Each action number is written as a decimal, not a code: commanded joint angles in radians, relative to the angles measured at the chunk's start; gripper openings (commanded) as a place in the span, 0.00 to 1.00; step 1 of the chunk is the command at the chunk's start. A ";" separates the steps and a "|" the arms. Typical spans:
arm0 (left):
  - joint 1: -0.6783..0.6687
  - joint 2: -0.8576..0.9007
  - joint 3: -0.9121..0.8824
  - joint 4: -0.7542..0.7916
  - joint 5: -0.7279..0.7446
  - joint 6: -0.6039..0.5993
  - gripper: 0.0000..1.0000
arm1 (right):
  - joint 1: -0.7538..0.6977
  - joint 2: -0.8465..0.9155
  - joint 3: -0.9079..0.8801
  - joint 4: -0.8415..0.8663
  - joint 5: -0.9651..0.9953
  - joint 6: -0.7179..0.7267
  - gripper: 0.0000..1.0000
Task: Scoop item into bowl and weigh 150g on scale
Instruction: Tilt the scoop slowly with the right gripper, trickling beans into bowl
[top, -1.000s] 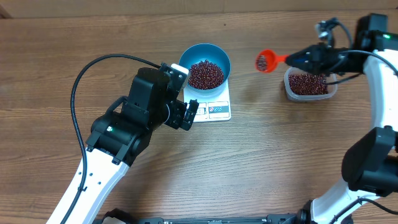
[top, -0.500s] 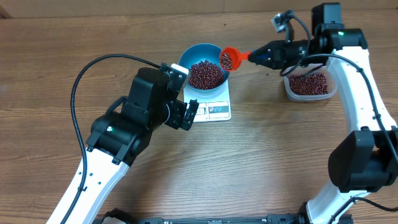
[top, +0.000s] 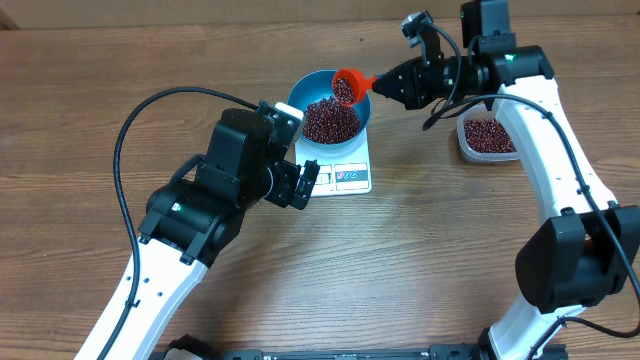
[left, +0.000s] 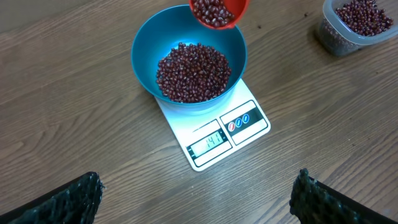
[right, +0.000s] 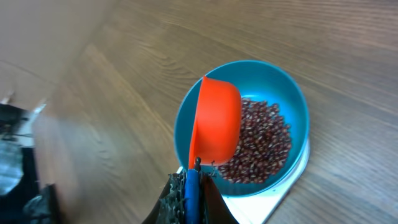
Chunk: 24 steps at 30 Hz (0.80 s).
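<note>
Overhead, your right arm (top: 545, 120) stretches across the bench (top: 100, 60) with the right jaws clamped on the handle of an orange scoop (top: 347, 86) tipped above the blue bowl (top: 300, 95) of beans (top: 330, 120) on the scale (top: 350, 178); your left jaws stand wide open just beside the scale. From the left wrist, the scale's display (left: 208, 142) appears to read 141. From the right wrist, the scoop tilts over the bowl's rim.

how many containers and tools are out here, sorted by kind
blue bowl: 1
clear tub: 1
orange scoop: 1
scale: 1
total: 4
</note>
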 joint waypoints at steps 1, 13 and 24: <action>-0.004 0.003 -0.007 0.000 -0.011 -0.006 1.00 | 0.014 -0.035 0.029 0.018 0.087 -0.005 0.04; -0.004 0.003 -0.007 0.000 -0.011 -0.006 0.99 | 0.029 -0.035 0.029 0.038 0.123 -0.094 0.04; -0.004 0.003 -0.007 0.000 -0.011 -0.006 1.00 | 0.071 -0.034 0.029 0.047 0.161 -0.218 0.04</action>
